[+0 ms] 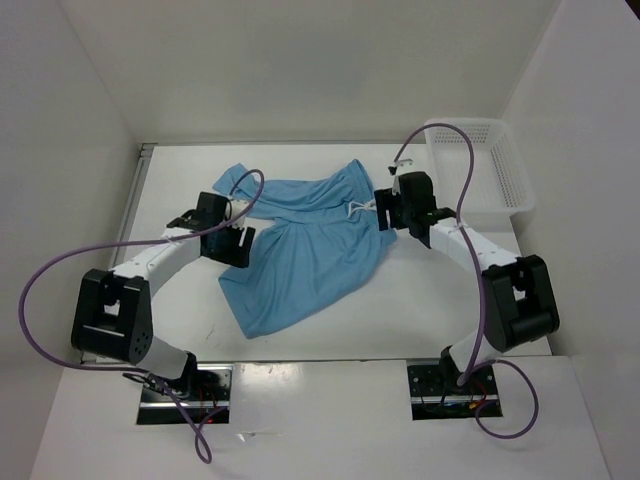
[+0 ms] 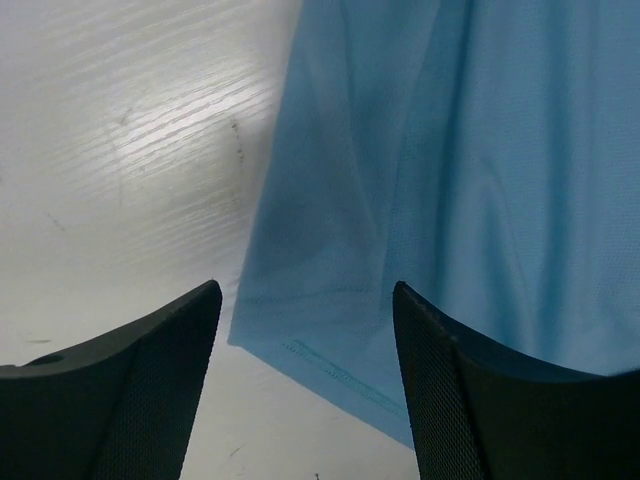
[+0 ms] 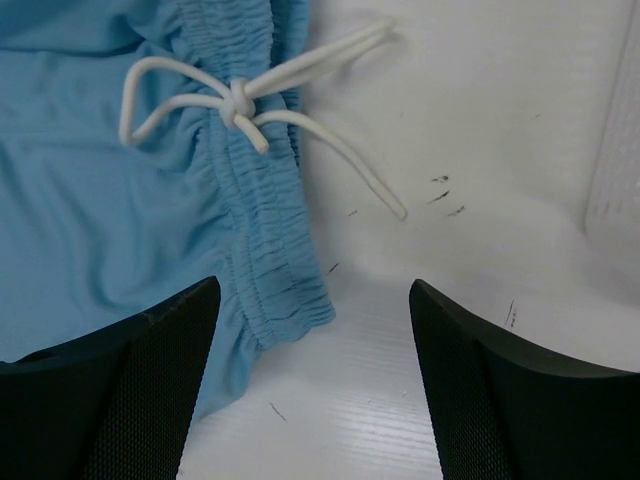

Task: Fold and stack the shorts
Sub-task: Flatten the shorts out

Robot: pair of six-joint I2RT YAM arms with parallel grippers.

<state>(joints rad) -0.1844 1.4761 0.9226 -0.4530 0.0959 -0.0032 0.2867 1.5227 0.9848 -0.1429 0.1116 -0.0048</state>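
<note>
**Top view.** L gripper is standing open at the left edge of the shorts, holding nothing. R gripper is also standing open at the waistband end, beside the white drawstring, with nothing between its jaws. The shorts are lying spread out and rumpled on the table, between the two grippers. A white mesh basket is sitting at the far right, apart from the fabric. Purple cables are looping over both arms.

**L wrist view.** Fingers are spread wide w/ nothing gripped. The hemmed corner of the shorts is lying in the gap. Whether either finger is touching the fabric cannot be told. Bare table is showing on the left.

**R wrist view.** Fingers are spread wide and holding nothing. The gathered waistband is ending in the gap, near the one finger. The knotted drawstring is trailing onto the table.
</note>
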